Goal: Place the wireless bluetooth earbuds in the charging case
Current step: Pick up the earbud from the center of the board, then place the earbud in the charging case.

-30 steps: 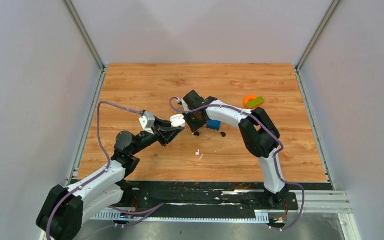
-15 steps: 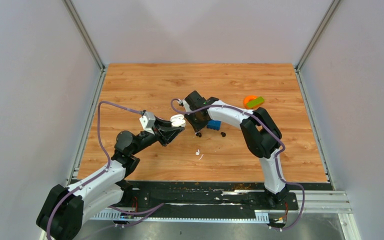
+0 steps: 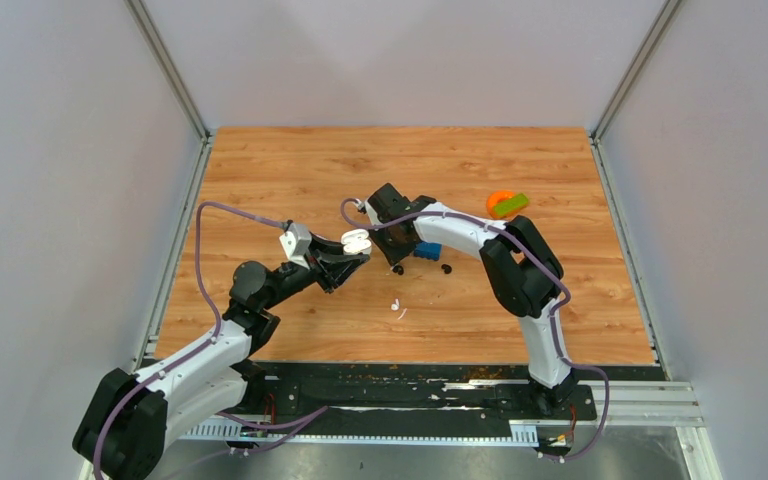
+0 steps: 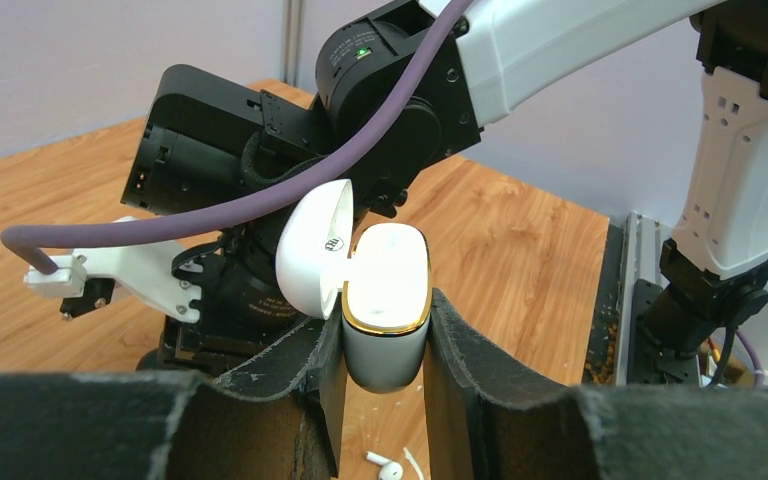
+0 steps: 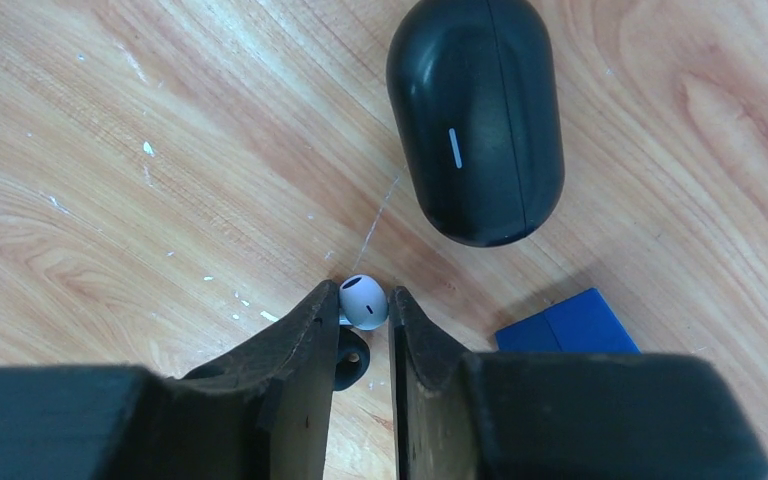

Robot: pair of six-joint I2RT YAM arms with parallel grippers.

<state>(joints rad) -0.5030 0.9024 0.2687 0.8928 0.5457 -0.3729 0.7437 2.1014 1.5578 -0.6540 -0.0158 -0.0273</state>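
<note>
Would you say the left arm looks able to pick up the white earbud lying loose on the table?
Probably not as things stand: the left gripper is shut on the open white charging case, so it has nothing free to grasp with. The white earbud itself lies uncovered nearby.

A wooden table [image 3: 290, 170] with a warm orange-brown grain formed the floor of a small booth. Plain pale grey walls closed it in: a back wall [image 3: 400, 60], a left wall [image 3: 60, 200] and a right wall [image 3: 720, 200]. Thin metal posts [image 3: 168, 70] slanted up from the table's two far corners, and a metal side rail [image 3: 182, 230] ran along each side edge. A black strip [image 3: 410, 385] lay along the near edge, with a silver rail [image 3: 640, 405] just in front of it. The light was even and soft, and shadows were faint. Close up, the wood showed pale scuffs and white specks [image 5: 145, 148].
</note>
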